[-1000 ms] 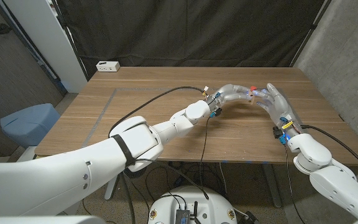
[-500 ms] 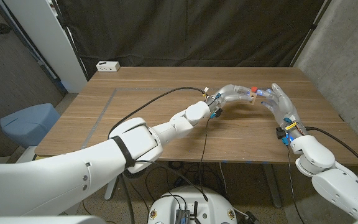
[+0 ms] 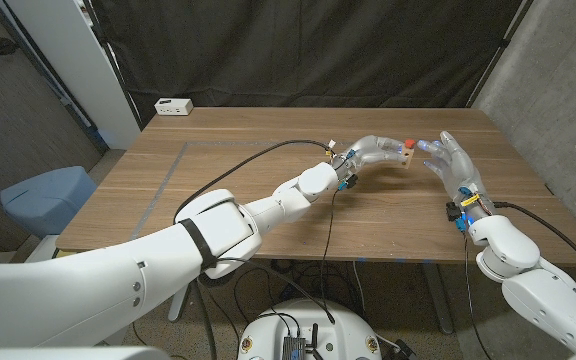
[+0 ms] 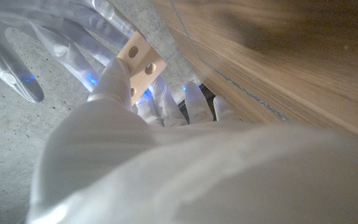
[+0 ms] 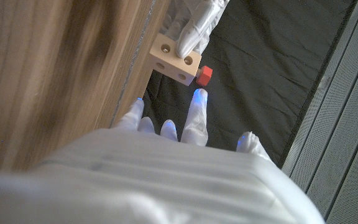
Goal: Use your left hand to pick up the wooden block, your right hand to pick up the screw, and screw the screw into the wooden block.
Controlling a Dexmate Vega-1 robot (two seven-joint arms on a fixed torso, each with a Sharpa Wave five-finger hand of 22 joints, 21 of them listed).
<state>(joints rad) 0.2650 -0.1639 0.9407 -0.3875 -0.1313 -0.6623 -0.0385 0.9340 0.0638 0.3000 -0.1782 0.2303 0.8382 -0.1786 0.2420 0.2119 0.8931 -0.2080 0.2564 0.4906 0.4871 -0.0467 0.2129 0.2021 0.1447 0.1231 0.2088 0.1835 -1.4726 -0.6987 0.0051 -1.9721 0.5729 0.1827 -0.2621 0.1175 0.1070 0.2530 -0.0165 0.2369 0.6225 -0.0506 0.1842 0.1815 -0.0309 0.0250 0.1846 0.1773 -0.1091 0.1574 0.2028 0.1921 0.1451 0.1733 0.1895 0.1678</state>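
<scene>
My left robot hand (image 3: 376,150) sits right of centre in the head view, in the upper half, and it grips the block (image 3: 405,157) between its fingers, lifted off the worktop (image 3: 218,180). In the left wrist view the block (image 4: 142,62) shows as a pale wooden piece with round holes in its face, pinched at its lower end by my left robot hand (image 4: 123,93). The right wrist view gives me the same block (image 5: 174,60) with two holes facing the camera, held from above by the left robot hand's fingers (image 5: 197,28).

The screw (image 3: 406,144) has a red head and sits against the top of the block in the head view; in the right wrist view its red head (image 5: 204,76) juts out at the block's lower right corner, touching it. I cannot tell how deep it sits.

My right robot hand (image 3: 451,160) is just to the right of the block, fingers spread and holding nothing. Its fingertips (image 5: 197,99) are near the screw in the right wrist view, with a gap between them.

A small white box (image 3: 173,106) lies at the worktop's far left corner, well apart from both hands.
</scene>
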